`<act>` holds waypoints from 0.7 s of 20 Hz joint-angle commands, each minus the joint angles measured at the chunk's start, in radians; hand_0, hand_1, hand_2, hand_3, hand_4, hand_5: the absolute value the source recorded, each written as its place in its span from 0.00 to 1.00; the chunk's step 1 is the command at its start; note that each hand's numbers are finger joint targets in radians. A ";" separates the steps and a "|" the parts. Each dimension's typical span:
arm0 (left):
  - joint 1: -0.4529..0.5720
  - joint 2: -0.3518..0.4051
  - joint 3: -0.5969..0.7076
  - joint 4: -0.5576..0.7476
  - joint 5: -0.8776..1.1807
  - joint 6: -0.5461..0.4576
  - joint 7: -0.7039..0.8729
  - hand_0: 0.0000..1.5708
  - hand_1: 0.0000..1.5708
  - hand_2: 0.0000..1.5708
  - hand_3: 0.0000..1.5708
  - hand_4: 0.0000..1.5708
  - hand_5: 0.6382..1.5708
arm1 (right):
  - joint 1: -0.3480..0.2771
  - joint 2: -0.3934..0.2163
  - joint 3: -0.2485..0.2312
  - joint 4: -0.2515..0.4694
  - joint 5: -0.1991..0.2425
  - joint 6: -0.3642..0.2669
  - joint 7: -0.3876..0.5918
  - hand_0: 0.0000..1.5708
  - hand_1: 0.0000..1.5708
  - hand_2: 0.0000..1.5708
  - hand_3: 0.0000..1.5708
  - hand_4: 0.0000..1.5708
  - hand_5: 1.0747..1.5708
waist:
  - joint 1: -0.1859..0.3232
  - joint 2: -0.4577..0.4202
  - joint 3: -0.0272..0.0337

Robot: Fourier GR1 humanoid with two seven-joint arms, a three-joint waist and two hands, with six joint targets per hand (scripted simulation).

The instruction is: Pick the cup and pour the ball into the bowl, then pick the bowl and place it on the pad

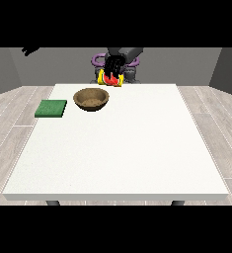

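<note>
White table [117,148] on a grey plank floor [9,113], grey walls [6,69] behind. Far left: green pad [51,108], wooden bowl [91,98]. Hand at centre [112,69] curled round the yellow-red cup [110,80]; hand at the view's left [29,50] raised, fingers unreadable.

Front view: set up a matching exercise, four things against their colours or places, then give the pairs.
Things:
1. bowl
2. pad
3. cup
4. table

Descriptions:
A. green, at the table's left edge in the view
B. white
C. brown, between pad and cup
D. yellow and red, held in a black hand at the far edge

Pairs: 1-C, 2-A, 3-D, 4-B
</note>
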 commanded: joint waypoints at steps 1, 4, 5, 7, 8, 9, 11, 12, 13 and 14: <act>-0.050 -0.002 -0.049 0.014 -0.109 -0.072 0.095 0.00 0.00 1.00 0.90 0.57 0.99 | 0.052 0.002 -0.004 0.020 0.010 0.028 -0.054 0.00 0.00 0.00 0.17 0.28 1.00 | 0.013 0.005 -0.0003; -0.076 0.018 -0.037 -0.027 -0.132 -0.132 0.066 0.00 0.00 1.00 0.86 0.51 0.97 | 0.043 -0.040 -0.047 0.058 -0.005 0.037 -0.068 0.00 0.00 0.00 0.15 0.28 1.00 | 0.066 0.024 -0.0005; -0.042 0.023 -0.044 -0.008 -0.171 -0.089 0.100 0.00 0.00 1.00 0.83 0.50 0.97 | 0.081 0.014 -0.015 0.021 0.011 0.028 -0.097 0.00 0.00 0.00 0.19 0.28 1.00 | 0.039 0.023 -0.0008; -0.108 0.009 -0.040 -0.017 -0.201 -0.155 0.132 0.16 0.16 1.00 0.92 0.42 0.96 | 0.012 -0.004 -0.018 0.025 -0.002 -0.012 -0.015 0.00 0.00 0.00 0.22 0.28 1.00 | 0.055 0.013 -0.0010; -0.092 0.018 -0.050 0.006 -0.244 -0.099 0.145 0.32 0.32 1.00 0.94 0.34 0.95 | -0.012 0.012 -0.017 0.009 -0.014 -0.017 -0.034 0.00 0.00 0.00 0.26 0.27 1.00 | 0.043 0.070 -0.0011; -0.106 0.029 -0.056 -0.026 -0.244 -0.159 0.115 0.49 0.49 1.00 0.94 0.27 0.94 | 0.052 -0.008 -0.039 0.054 -0.002 0.029 -0.105 0.00 0.00 0.00 0.28 0.28 1.00 | 0.065 0.052 -0.0006; -0.068 0.014 -0.056 -0.011 -0.286 -0.148 0.137 0.55 0.55 1.00 1.00 0.35 0.97 | 0.035 0.017 -0.012 0.012 0.007 -0.008 -0.076 0.00 0.00 0.00 0.27 0.28 1.00 | 0.041 0.067 -0.0011; -0.112 -0.001 -0.045 0.001 -0.291 -0.162 0.156 0.34 0.34 0.92 1.00 0.32 0.97 | -0.006 0.029 -0.008 0.001 -0.010 -0.001 -0.089 0.00 0.00 0.00 0.27 0.28 1.00 | 0.013 0.117 -0.0010; -0.048 -0.002 -0.075 -0.011 -0.307 -0.170 0.116 0.00 0.00 0.57 0.97 0.31 0.97 | 0.013 0.017 -0.002 -0.014 0.002 -0.027 -0.031 0.00 0.00 0.00 0.24 0.28 1.00 | 0.033 0.050 -0.0013; -0.057 -0.002 -0.083 -0.050 -0.300 -0.216 0.099 0.00 0.00 0.41 0.96 0.32 0.97 | 0.034 0.025 -0.010 0.016 0.008 -0.014 -0.085 0.00 0.00 0.00 0.24 0.28 1.00 | 0.044 0.054 -0.0010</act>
